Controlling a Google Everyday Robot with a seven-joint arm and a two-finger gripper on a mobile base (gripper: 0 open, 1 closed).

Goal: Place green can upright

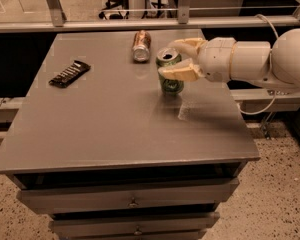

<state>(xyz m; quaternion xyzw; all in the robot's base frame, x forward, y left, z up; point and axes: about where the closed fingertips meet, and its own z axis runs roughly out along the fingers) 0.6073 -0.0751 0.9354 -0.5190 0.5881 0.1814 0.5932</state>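
Now the big grey metal table with drawers (105, 129) is seen under everything, and the long white robot arm (250, 61) is stretched in over its right side. The slim green drink can with a silver top (171, 85) is upright at the far right part of the tabletop. Whether its bottom is resting on the top or is just above it cannot be told.

A few things could go wrong from here. If the green can is bumped while the grip is being opened, it could be tipped over and could roll away. If the arm is pulled back before the grip is opened wide, the can could be dragged or knocked down. The brownish-orange can (141, 45), lying on its side near the green one, farther back and to the left, could be bumped if the arm is swung that way. The small flat black packet (69, 74) is well apart at the left and is not likely to be touched.

The arm is held nearly level and is reached in from the right. The gripper (166, 61) is being opened around the green can, with its two tan fingers (180, 74) loose at the far side and the near side.
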